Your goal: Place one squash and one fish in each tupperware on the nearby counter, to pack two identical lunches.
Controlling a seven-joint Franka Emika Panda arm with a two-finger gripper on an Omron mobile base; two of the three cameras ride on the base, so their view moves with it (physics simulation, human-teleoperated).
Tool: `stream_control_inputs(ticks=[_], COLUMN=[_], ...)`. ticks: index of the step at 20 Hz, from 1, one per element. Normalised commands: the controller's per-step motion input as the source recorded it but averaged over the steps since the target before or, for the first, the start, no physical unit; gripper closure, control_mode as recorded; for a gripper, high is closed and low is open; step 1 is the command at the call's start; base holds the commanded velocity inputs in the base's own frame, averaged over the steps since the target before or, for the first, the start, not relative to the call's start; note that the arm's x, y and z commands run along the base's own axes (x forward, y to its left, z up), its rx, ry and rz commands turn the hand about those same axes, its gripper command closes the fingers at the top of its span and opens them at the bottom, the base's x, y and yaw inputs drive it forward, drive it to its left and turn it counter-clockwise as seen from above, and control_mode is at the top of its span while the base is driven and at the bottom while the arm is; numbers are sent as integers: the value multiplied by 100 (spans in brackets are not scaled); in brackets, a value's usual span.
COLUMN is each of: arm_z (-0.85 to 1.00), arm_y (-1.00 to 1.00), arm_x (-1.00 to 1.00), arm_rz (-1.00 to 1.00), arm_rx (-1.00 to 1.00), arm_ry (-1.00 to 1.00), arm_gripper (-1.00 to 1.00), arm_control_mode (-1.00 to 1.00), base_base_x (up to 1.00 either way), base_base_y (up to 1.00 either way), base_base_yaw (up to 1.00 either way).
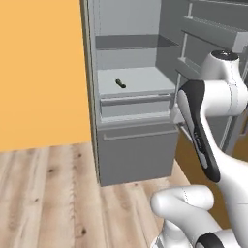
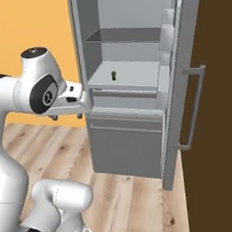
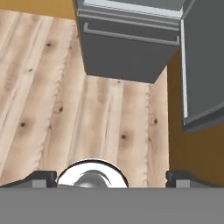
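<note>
Inside the tall grey open fridge (image 1: pixel 135 160), a slim dark-green squash (image 1: pixel 120 84) lies on its lowest shelf; the gripper (image 3: pixel 111 177) hangs released, empty, over the wooden floor (image 3: pixel 52 109) before it.

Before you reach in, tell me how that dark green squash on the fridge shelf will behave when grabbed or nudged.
The dark green squash is slim and elongated, so it will probably roll sideways if nudged. It lies flat on the smooth fridge shelf, so it may also slide. It looks small against the shelf, so it is likely light; whether it is stiff or slippery can't be judged at this distance.
</note>
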Motion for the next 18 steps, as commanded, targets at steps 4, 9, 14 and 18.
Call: stream_control_inputs(ticks=[4, 9, 14, 18], arm_z=[0, 0, 0, 0], arm_y=[0, 0, 0, 0], arm_x=[0, 0, 0, 0], arm_rz=[0, 0, 0, 0], arm_rx=[0, 0, 0, 0], arm_ry=[0, 0, 0, 0], arm_gripper=[-100, -100, -100, -100], arm_control_mode=[100, 100, 100, 100], base_base_x=[100, 94, 58, 16], base_base_y=[-6, -23, -24, -25], base_base_yaw=[4, 3, 1, 0])
